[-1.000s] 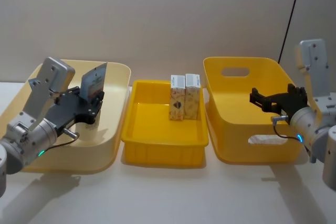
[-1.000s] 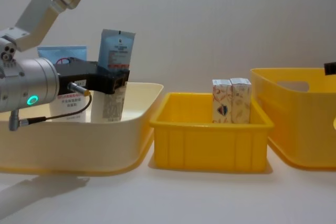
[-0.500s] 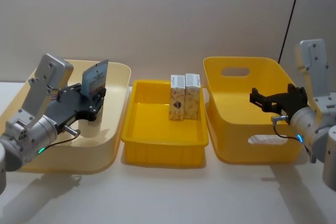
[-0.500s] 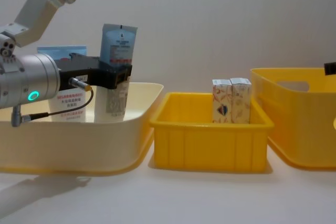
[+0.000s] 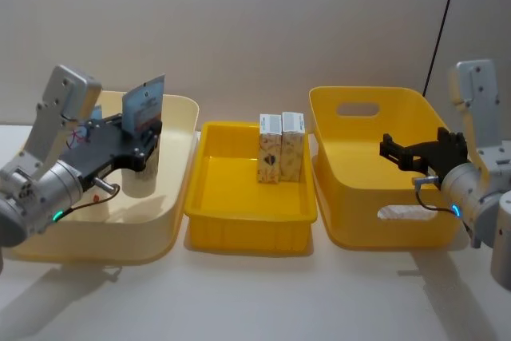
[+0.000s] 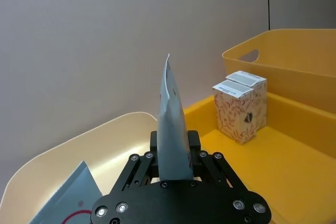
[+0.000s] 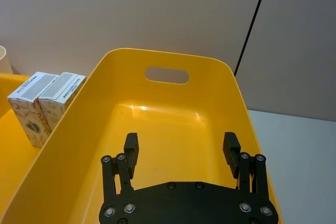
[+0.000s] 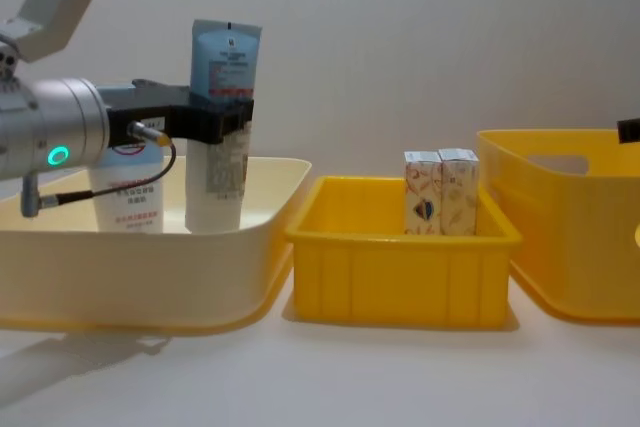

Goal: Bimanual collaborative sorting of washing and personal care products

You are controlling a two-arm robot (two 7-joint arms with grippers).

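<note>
- My left gripper (image 8: 226, 120) is clamped on the squeeze tube (image 8: 216, 182). One finger presses each flat face, just below the light-blue part near the tube's crimped end.
- The tube stands upright in my grip. Its light-blue crimped end rises above my fingers (image 6: 195, 143) and its grey-white body hangs below them.
- The body reaches down inside the pale cream tub (image 8: 150, 267) under my left gripper. I cannot tell whether its lower end touches the tub floor.
- To the left of my left gripper, close by in the same tub, the light-blue tube with the red circle logo (image 8: 128, 197) stands.
- Beyond my left gripper, toward my right, sits the low yellow tray (image 8: 400, 282), just beside the cream tub.
- Two cream cardboard boxes (image 5: 270, 149) (image 5: 292, 145) stand upright in that tray, touching side by side at its far right corner. They are well apart from the tube I hold.
- My right gripper (image 7: 180, 148) has its fingers spread wide apart with nothing between them.
- It hangs over the deep yellow tub (image 7: 168, 119), pointing toward the far wall with the handle slot. The tub floor below it is bare.
- From my right gripper, the two boxes lie off to my left, just past the deep tub's wall.
</note>
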